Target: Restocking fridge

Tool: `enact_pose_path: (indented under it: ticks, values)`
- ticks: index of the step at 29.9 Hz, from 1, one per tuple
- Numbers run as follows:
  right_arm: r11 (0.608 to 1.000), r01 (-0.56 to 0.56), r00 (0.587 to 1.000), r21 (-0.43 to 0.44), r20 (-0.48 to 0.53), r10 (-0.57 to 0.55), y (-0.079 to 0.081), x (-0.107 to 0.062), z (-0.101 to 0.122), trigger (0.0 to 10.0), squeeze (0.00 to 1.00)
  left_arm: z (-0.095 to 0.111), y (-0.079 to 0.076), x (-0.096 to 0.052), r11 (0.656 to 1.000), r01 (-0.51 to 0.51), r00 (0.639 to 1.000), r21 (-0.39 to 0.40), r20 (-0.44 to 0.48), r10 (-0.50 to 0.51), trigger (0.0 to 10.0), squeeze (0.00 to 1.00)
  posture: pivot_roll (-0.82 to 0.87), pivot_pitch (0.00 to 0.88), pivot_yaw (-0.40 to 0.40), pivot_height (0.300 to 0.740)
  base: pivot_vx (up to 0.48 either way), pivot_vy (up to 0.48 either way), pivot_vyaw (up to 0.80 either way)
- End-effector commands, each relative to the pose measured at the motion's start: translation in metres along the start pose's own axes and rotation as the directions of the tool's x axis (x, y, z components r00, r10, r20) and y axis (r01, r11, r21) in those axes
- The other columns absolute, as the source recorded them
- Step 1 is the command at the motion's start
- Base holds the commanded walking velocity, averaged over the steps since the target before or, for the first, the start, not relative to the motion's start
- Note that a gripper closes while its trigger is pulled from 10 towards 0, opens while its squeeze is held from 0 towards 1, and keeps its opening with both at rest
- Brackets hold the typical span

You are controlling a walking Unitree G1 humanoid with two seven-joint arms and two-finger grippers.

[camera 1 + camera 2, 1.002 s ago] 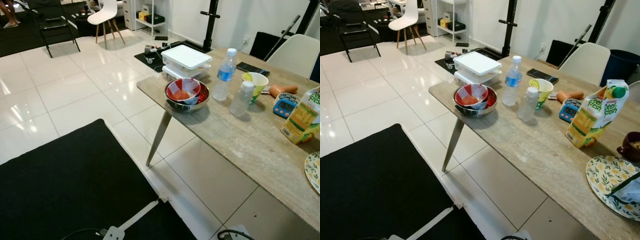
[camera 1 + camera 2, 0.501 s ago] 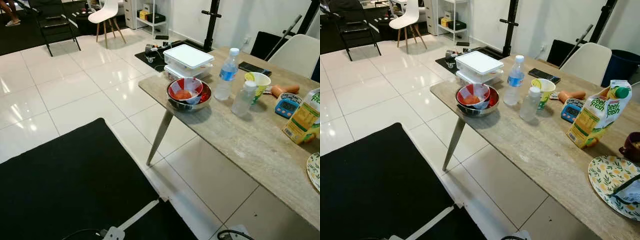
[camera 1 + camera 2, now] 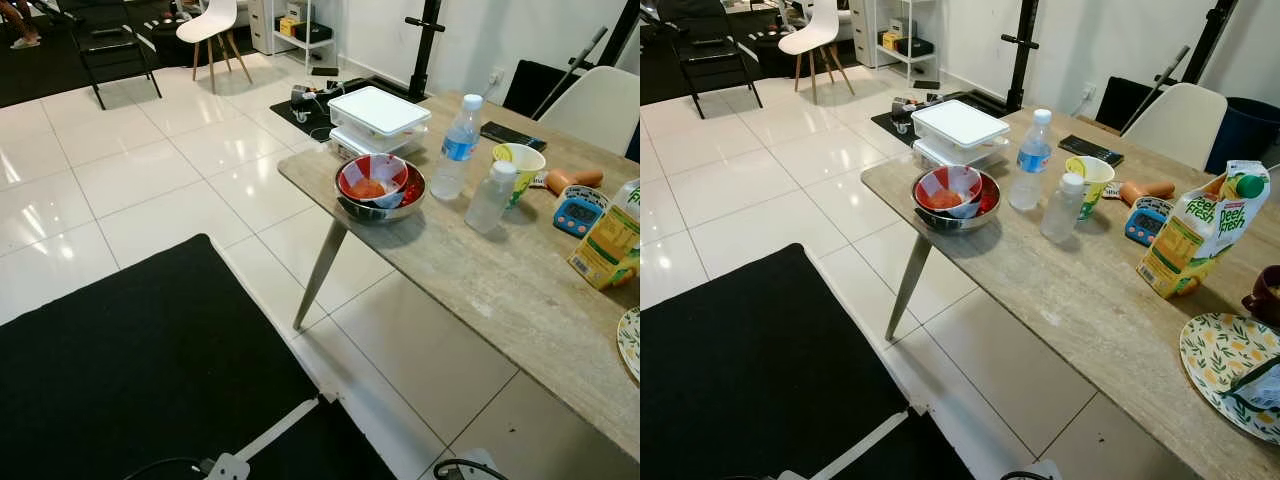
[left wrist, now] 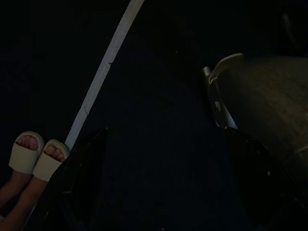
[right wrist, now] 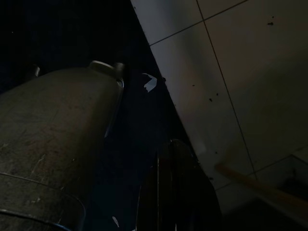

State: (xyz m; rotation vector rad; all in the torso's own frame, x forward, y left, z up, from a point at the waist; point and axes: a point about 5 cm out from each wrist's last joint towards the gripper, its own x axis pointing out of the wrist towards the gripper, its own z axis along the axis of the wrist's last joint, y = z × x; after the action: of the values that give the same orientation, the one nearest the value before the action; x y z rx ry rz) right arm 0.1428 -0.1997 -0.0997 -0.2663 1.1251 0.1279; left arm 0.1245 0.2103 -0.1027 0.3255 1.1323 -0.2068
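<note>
**Restock items on stone-top dining table (image 3: 1080, 300), right half of frame; both arms hang idle.**

Largest to smallest: white lidded plastic container stack (image 3: 958, 133), upper centre near the table's far corner, likely stiff and light, best taken by its sides; yellow-green juice carton (image 3: 1193, 238), far right, probably heavy and crushable, grip mid-body; steel bowl holding red contents (image 3: 955, 200), just beside the near-left table edge, slick rim, spill risk; clear water bottle with blue label (image 3: 1030, 163) and smaller clear bottle (image 3: 1061, 209), tall, tippable, crowded together. Open white tile floor (image 3: 750, 180) at left gives room. Left gripper (image 4: 163, 192) fingers spread wide, empty; right gripper (image 5: 175, 192) fingers closed together, empty.
</note>
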Motion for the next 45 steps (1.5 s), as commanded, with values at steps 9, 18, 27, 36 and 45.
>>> enact_pose_path:
  ticks: [9,18,27,36,45]
  values:
    - [1.0,-0.022,0.999,-0.011,-0.05,0.021,0.0061,-0.001,-0.0124,10.0,0.0,-0.0065,-0.0046,-0.0005,1.0,0.009,1.0,0.001,-0.024,-0.009,10.0,0.0,0.01,0.082,-0.009,0.74,0.0,0.0,0.0]
    - [1.0,-0.024,0.998,-0.009,-0.05,0.024,0.0073,-0.0009,-0.0123,10.0,0.0,-0.0068,-0.0046,-0.0005,1.0,0.009,1.0,0.002,-0.025,-0.009,10.0,0.0,0.01,0.084,-0.008,0.74,0.0,0.0,0.0]
    - [1.0,-0.024,0.998,-0.014,-0.051,0.023,0.0069,-0.001,-0.0126,10.0,0.0,-0.008,-0.004,-0.0008,1.0,0.007,1.0,0.008,-0.029,-0.007,10.0,0.0,0.01,0.083,-0.01,0.74,0.0,0.0,0.0]
    - [1.0,-0.026,0.998,-0.011,-0.05,0.025,0.0076,-0.0008,-0.0119,10.0,0.0,-0.0072,-0.0037,-0.0007,1.0,0.006,1.0,0.009,-0.026,-0.006,10.0,0.0,0.01,0.084,-0.007,0.74,0.0,0.0,0.0]
    - [1.0,-0.025,0.998,-0.01,-0.05,0.025,0.0074,-0.0008,-0.0121,10.0,0.0,-0.0078,-0.0051,-0.0006,1.0,0.008,1.0,0.006,-0.029,-0.008,10.0,0.0,0.01,0.086,-0.008,0.74,0.0,0.0,0.0]
